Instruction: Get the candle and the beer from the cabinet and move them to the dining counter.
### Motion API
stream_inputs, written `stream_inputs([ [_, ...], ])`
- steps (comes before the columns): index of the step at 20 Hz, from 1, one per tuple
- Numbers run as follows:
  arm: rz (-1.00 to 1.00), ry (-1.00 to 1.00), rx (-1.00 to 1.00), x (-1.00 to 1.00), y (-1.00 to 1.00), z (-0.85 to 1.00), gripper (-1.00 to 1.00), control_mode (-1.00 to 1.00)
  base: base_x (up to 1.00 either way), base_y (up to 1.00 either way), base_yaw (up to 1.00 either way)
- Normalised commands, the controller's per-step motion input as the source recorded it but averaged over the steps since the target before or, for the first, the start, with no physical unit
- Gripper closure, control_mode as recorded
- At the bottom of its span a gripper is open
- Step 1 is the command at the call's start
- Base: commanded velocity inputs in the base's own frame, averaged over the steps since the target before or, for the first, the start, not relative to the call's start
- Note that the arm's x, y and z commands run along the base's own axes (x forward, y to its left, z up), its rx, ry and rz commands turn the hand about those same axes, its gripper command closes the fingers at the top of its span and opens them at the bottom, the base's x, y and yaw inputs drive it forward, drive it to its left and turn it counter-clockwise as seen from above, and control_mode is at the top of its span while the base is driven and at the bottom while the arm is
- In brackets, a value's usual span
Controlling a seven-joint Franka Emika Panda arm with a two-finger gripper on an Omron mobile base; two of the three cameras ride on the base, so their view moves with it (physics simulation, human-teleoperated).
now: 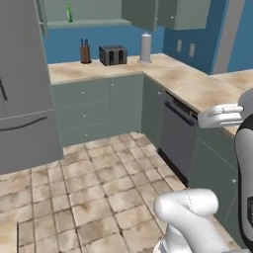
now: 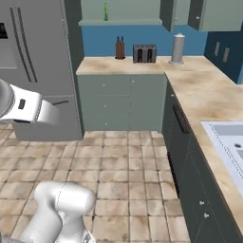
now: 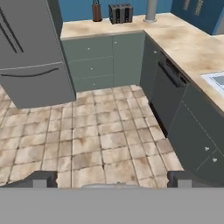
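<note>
The beer (image 1: 69, 12) (image 2: 105, 12), a slim green bottle, stands on the bottom shelf of the open grey-green wall cabinet (image 1: 94, 22) (image 2: 128, 22), far across the room. The candle is out of view. The dining counter (image 1: 197, 86) (image 2: 204, 95) (image 3: 192, 43), beige marble with an inset sink (image 2: 228, 137), runs along the right. My gripper (image 3: 111, 180) is open, its two dark fingertips (image 3: 43, 179) wide apart with nothing between them. It hangs high over the tiled floor, far from the cabinet.
A knife block (image 1: 85, 52) (image 2: 120, 48), a toaster (image 1: 113, 55) (image 2: 144, 53) and a paper-towel roll (image 1: 145, 48) (image 2: 178, 48) stand on the back worktop under the cabinet. A grey fridge (image 1: 24, 89) (image 2: 38, 57) fills the left. A dishwasher (image 1: 175, 133) sits under the right counter. Tiled floor (image 3: 100, 131) lies between.
</note>
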Motion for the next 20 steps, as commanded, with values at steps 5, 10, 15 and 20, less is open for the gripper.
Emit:
stream_inputs([
  [5,0.00,0.00,0.00,0.00,0.00,0.00,-1.00,1.00,1.00,0.00,-0.02],
  [10,0.00,0.00,0.00,0.00,0.00,0.00,-1.00,1.00,1.00,0.00,-0.01],
  [15,0.00,0.00,0.00,0.00,0.00,0.00,-1.00,1.00,1.00,0.00,0.00],
  [20,0.00,0.00,0.00,0.00,0.00,0.00,-1.00,1.00,1.00,0.00,0.00],
])
